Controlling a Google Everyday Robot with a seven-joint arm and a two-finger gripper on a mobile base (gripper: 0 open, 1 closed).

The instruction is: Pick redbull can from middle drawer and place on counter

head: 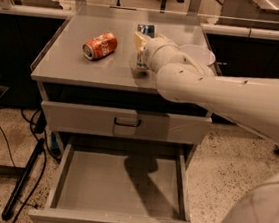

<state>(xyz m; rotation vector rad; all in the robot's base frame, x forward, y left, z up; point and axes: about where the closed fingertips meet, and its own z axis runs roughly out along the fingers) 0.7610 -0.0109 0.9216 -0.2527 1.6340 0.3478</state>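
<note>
The gripper (141,51) (over the counter (69,63)) largely hides the redbull can (147,30).
</note>
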